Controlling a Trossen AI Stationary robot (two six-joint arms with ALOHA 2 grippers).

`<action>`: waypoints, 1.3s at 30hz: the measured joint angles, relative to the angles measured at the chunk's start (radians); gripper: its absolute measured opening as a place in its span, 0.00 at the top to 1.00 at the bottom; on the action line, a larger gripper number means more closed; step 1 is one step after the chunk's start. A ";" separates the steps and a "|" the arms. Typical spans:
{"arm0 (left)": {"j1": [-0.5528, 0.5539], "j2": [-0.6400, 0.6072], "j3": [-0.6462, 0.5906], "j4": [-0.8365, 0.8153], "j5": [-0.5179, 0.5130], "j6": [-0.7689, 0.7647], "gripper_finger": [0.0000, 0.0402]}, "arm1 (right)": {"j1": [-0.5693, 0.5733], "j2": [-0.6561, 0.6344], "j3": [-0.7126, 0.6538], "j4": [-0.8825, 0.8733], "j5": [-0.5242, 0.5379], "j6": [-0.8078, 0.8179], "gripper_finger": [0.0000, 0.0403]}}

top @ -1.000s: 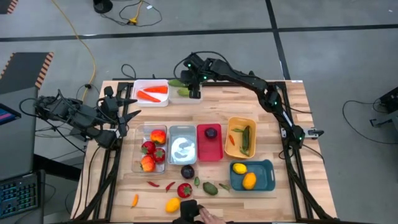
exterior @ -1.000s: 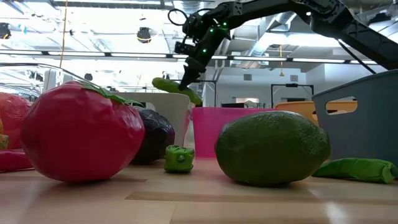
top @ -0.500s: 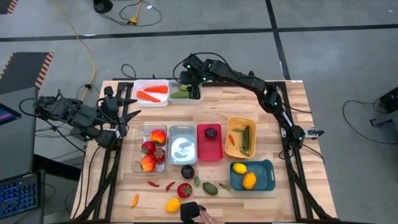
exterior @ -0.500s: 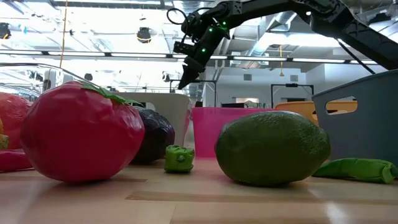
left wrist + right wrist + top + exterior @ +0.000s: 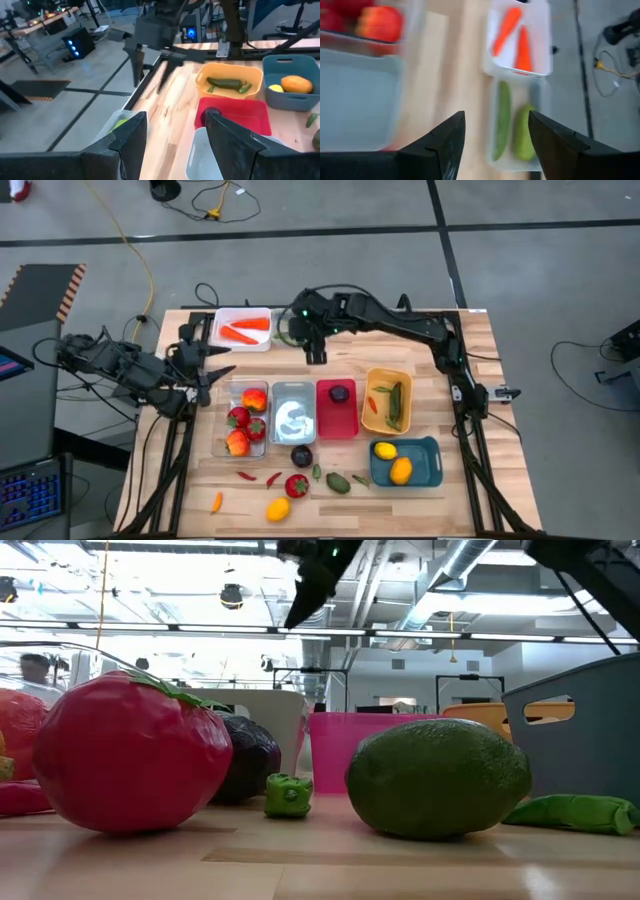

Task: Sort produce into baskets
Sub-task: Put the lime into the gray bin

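Looking down on the table (image 5: 440,350), I take the white basket (image 5: 243,329) with its two carrots (image 5: 245,331) as my landmark. My right gripper (image 5: 314,352) hangs just beside it, toward the table's middle, fingers parted and holding nothing. Between that gripper and the white basket sits a clear basket (image 5: 516,125) with a cucumber (image 5: 503,120) and a second green piece (image 5: 522,132) lying inside. My left gripper (image 5: 218,363) waits below the white basket, just inside the table's left edge, fingers apart and empty. Loose produce (image 5: 297,485) lies well apart from the white basket, along the near edge.
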 joint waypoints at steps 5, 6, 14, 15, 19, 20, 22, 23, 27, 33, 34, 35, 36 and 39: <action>0.000 0.099 0.000 0.090 0.048 0.038 0.49 | 0.072 -0.016 0.000 -0.075 0.001 0.058 0.39; 0.000 0.121 0.000 0.115 0.074 0.039 0.48 | 0.085 -0.020 0.000 -0.092 0.001 0.074 0.39; 0.001 0.271 0.000 0.338 0.172 -0.028 0.33 | 0.185 -0.037 0.000 -0.237 0.002 0.202 0.39; 0.001 0.284 0.000 0.353 0.184 -0.030 0.32 | 0.196 -0.042 0.000 -0.260 0.003 0.222 0.39; 0.001 0.321 0.000 0.367 0.235 -0.033 0.30 | 0.238 -0.050 0.000 -0.305 0.002 0.282 0.39; 0.001 0.329 0.000 0.367 0.236 -0.037 0.30 | 0.248 -0.051 0.000 -0.314 0.002 0.295 0.39; 0.001 0.344 0.000 0.367 0.239 -0.063 0.30 | 0.264 -0.050 0.000 -0.329 0.002 0.315 0.39; 0.001 0.351 0.000 0.367 0.250 -0.077 0.30 | 0.272 -0.048 0.000 -0.332 0.002 0.324 0.39; 0.001 0.387 0.000 0.368 0.286 -0.099 0.30 | 0.297 -0.048 0.000 -0.335 0.002 0.334 0.39; 0.001 0.453 0.000 0.380 0.289 -0.100 0.30 | 0.327 -0.048 0.000 -0.335 0.001 0.334 0.39; 0.001 0.461 0.000 0.392 0.289 -0.101 0.30 | 0.329 -0.048 0.000 -0.335 0.002 0.334 0.39; 0.001 0.470 0.000 0.404 0.289 -0.101 0.30 | 0.331 -0.048 0.000 -0.336 0.002 0.334 0.39; 0.001 0.476 0.000 0.419 0.292 -0.102 0.30 | 0.333 -0.048 0.000 -0.337 0.002 0.334 0.39; 0.001 0.487 0.000 0.458 0.331 -0.115 0.30 | 0.333 -0.048 0.000 -0.359 0.002 0.346 0.39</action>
